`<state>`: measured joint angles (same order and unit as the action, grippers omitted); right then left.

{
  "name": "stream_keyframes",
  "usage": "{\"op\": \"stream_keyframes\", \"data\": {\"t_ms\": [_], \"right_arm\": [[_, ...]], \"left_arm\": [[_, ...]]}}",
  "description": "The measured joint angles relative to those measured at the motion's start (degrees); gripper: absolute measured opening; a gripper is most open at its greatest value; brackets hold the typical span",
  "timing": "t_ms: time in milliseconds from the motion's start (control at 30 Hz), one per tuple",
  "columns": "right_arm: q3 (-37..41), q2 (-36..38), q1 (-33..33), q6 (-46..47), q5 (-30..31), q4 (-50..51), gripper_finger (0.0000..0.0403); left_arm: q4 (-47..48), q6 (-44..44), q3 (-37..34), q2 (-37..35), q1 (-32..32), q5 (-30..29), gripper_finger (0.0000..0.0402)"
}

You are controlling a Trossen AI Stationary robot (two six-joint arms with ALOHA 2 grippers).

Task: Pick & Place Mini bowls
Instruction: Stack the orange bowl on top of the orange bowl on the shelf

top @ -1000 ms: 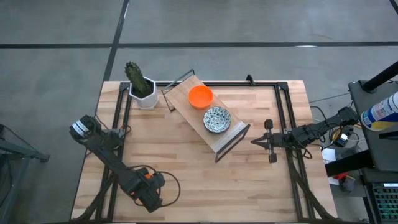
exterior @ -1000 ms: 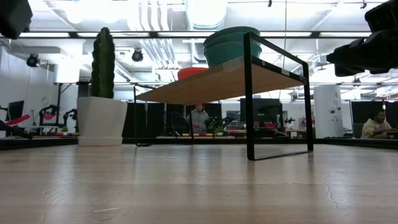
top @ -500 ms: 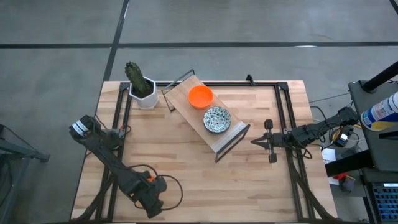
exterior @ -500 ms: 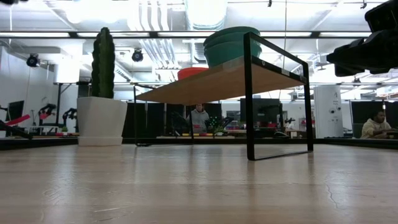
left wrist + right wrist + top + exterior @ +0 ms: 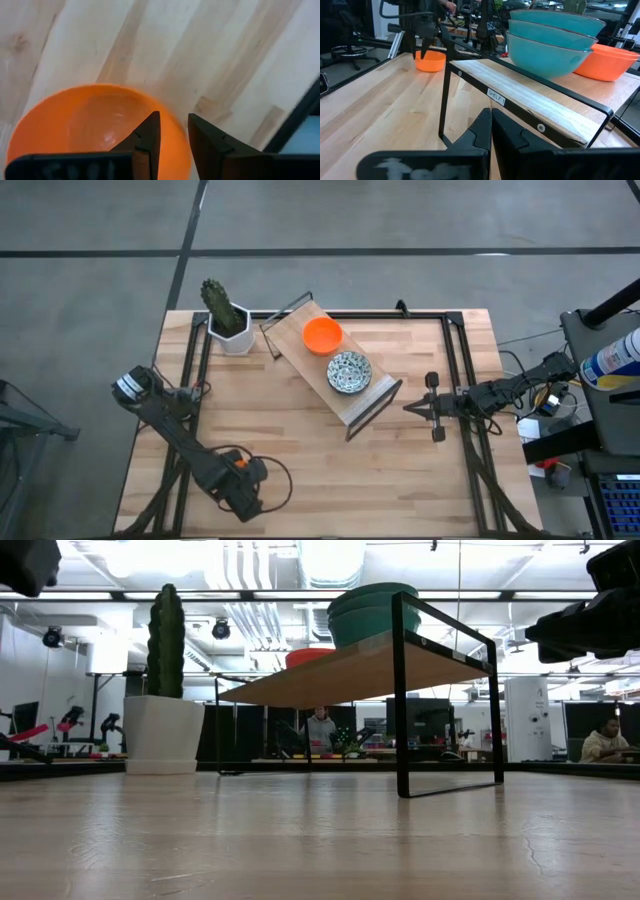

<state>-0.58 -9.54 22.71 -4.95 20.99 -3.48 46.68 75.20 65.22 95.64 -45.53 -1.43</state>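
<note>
My left gripper (image 5: 240, 475) is near the table's near-left corner, part open over a plain orange mini bowl (image 5: 95, 130), which also shows as an orange bowl (image 5: 430, 61) in the right wrist view. On the slanted wooden shelf (image 5: 300, 330) sit another orange bowl (image 5: 322, 335) and a white floral bowl (image 5: 349, 371). The right wrist view shows the floral one as three stacked bowls with teal outsides (image 5: 547, 45). My right gripper (image 5: 412, 408) is shut and hangs in the air to the right of the shelf. My left gripper straddles the orange bowl's rim (image 5: 175, 139), with one finger (image 5: 147, 137) inside the bowl and the other finger (image 5: 207, 142) outside. The fingers come from above, pointing down. The bowl sits upright under them on the table.
A cactus in a white hexagonal pot (image 5: 232, 330) stands at the far-left corner, beside the shelf. The shelf's black metal legs (image 5: 402, 700) lift it well above the table. Black frame rails (image 5: 455, 370) run along the table's sides. Bare wood (image 5: 330, 470) lies before the shelf.
My left gripper, not yet holding the orange bowl, has shifted a little and come back: in the low view its dark body leaves the upper-left corner half a second ago and shows there again now. My right gripper and the shelf bowls have kept still.
</note>
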Motion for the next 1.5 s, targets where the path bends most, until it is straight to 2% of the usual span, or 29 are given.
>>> {"op": "stream_keyframes", "data": {"t_ms": [433, 567, 700, 833, 933, 1133, 1500], "right_arm": [[0.0, 0.0, 0.0, 0.0, 0.0, 0.0, 0.0008], [0.0, 0.0, 0.0, 0.0, 0.0, 0.0, 0.0008], [0.0, 0.0, 0.0, 0.0, 0.0, 0.0, 0.0008], [0.0, 0.0, 0.0, 0.0, 0.0, 0.0, 0.0008], [0.0, 0.0, 0.0, 0.0, 0.0, 0.0, 0.0008], [0.0, 0.0, 0.0, 0.0, 0.0, 0.0, 0.0008], [0.0, 0.0, 0.0, 0.0, 0.0, 0.0, 0.0008]], "left_arm": [[-0.6, -1.4, -3.7, 0.0, 0.2, -0.1, 0.0092], [-0.3, -5.6, -4.3, 0.0, 0.3, 0.1, 0.0090], [-0.4, -9.9, -4.3, 0.0, 0.4, 0.1, 0.0065], [-0.2, -14.6, -4.2, 0.0, 0.5, -0.1, 0.0014], [0.6, -17.1, -4.1, -0.1, 1.3, 0.0, 0.0008], [11.5, -23.2, 0.9, -0.1, 3.8, -1.5, 0.0001], [28.5, -41.8, 18.3, -0.1, 13.5, -11.3, 0.0001]]}}
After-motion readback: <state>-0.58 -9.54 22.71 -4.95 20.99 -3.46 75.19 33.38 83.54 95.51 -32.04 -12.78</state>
